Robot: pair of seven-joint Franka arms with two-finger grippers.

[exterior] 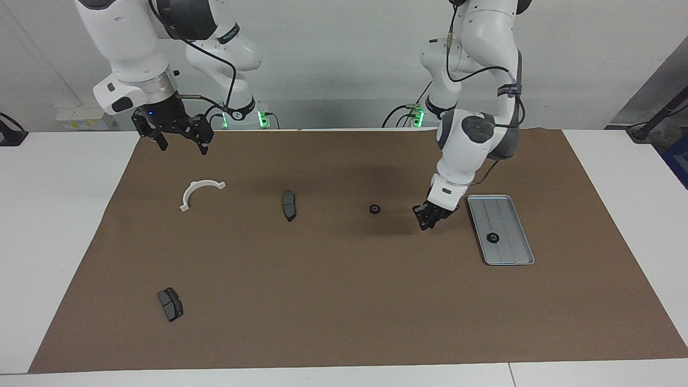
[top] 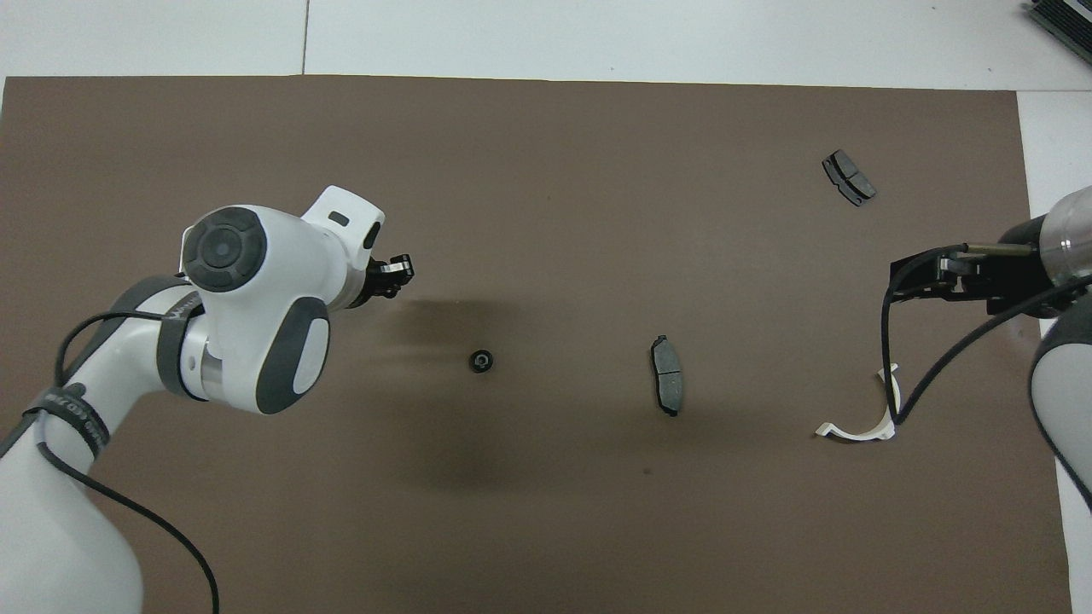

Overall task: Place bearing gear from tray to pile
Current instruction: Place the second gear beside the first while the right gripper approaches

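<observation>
The silver ribbed tray (exterior: 511,214) lies toward the left arm's end of the mat, with one small black bearing gear (exterior: 492,237) in it. In the overhead view the left arm hides the tray. Another bearing gear (exterior: 374,208) (top: 482,361) sits on the mat mid-table. My left gripper (exterior: 426,219) (top: 397,273) hangs shut over the mat between that gear and the tray; I cannot tell whether it holds anything. The pile is a scatter: a white half-ring bracket (exterior: 185,200) (top: 853,435) and two dark brake pads (exterior: 288,205) (exterior: 170,304). My right gripper (exterior: 181,145) (top: 906,277) waits open above the bracket.
A brown mat (exterior: 344,301) covers most of the white table. One brake pad (top: 666,375) lies between the mid-table gear and the bracket. The other pad (top: 848,177) lies farthest from the robots, at the right arm's end.
</observation>
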